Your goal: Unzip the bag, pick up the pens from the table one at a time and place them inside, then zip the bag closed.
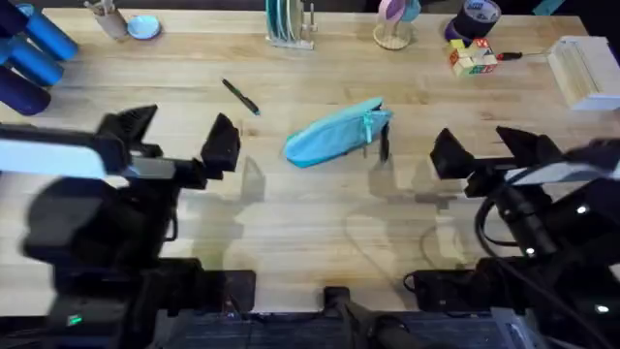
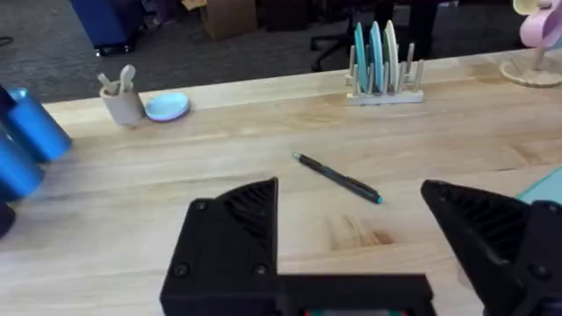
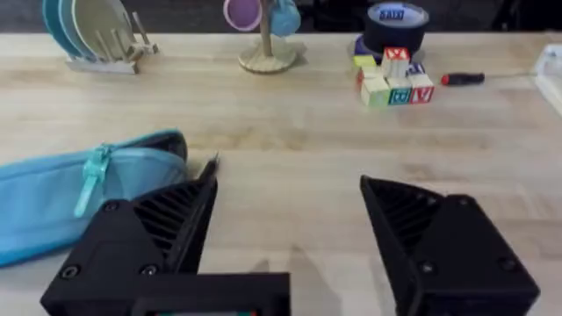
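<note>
— What's sitting at the far left?

— Some dark-blue cylinders (image 1: pixel 34 53) are lying at the table's (image 1: pixel 310 242) left edge, with a small cup (image 2: pixel 121 101) and a pale dish (image 2: pixel 167 106) near the back edge beside them.

— And the left gripper?

— The left gripper (image 1: pixel 184 141) is hovering over bare wood, its fingers spread wide apart and holding nothing. In the left wrist view one pen (image 2: pixel 338 178) is lying flat on the planks, just ahead of the gap between the fingers.

— Where's that pen seen from above?

— That first pen (image 1: pixel 240 97) is lying at a slant, apart from the bag's left end, between the left gripper and the plate rack (image 1: pixel 288 24) at the back edge.

— The bag?

— The bag (image 1: pixel 334 136) is resting near the middle of the table, tilted so its right end is pointing toward the back. Its zipper pull (image 3: pixel 92 175) is hanging down the side at that right end. I can't tell how far the zipper is open.

— The second pen?

— The second pen (image 1: pixel 384 145) is lying just beside the bag's right end, almost touching it, pointing roughly front to back.

— The right gripper?

— The right gripper (image 1: pixel 480 145) is hovering to the right of the bag, fingers spread, gripping nothing.

— Farther right?

— A mug stand (image 3: pixel 263 39), a tape roll (image 3: pixel 395 25), coloured blocks (image 3: pixel 395 79) and a red-handled screwdriver (image 3: pixel 474 78) are sitting along the back edge.
</note>
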{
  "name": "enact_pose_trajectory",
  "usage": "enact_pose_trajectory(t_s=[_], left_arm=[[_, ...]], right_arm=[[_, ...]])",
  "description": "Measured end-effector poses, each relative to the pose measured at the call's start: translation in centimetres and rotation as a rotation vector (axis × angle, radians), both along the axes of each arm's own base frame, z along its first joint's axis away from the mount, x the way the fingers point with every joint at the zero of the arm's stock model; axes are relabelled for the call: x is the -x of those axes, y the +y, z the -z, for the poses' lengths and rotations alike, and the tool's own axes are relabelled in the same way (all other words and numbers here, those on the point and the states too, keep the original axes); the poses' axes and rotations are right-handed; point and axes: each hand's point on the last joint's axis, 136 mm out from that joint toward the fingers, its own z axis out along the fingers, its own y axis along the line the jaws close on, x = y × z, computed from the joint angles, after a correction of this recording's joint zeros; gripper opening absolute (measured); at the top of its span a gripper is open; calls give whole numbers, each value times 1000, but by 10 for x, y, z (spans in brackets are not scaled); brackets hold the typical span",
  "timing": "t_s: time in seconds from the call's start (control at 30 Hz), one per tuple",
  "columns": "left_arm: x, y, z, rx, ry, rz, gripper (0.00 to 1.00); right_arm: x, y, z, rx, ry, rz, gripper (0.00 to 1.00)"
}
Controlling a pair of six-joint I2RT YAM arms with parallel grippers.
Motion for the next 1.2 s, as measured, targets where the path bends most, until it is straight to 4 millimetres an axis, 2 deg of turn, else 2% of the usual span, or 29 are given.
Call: enact_pose_trajectory(t_s=[0.07,0.17,0.33,0.5,0.67,0.93,1.07,1.2], left_arm=[[0,-1,-15,-14,19,7,993],[-6,-4,-37,-27,49,30,993],[-32,-18,-62,-48,126,118,993],[-63,-36,-70,-28,252,228,993],[-79,-53,-72,24,404,335,993],[-76,-78,-81,64,551,508,993],[-69,-86,-84,57,553,575,993],[-55,-89,-73,46,610,614,994]], right_arm=[[2,0,-6,-4,41,1,996],[2,0,-27,-8,70,2,995],[-11,0,-63,-9,131,2,996],[-37,4,-83,-18,231,-18,996],[-62,9,-91,-33,346,-42,996],[-90,27,-108,-76,401,-135,996],[-91,30,-108,-84,407,-153,996],[-91,31,-108,-86,408,-160,996]])
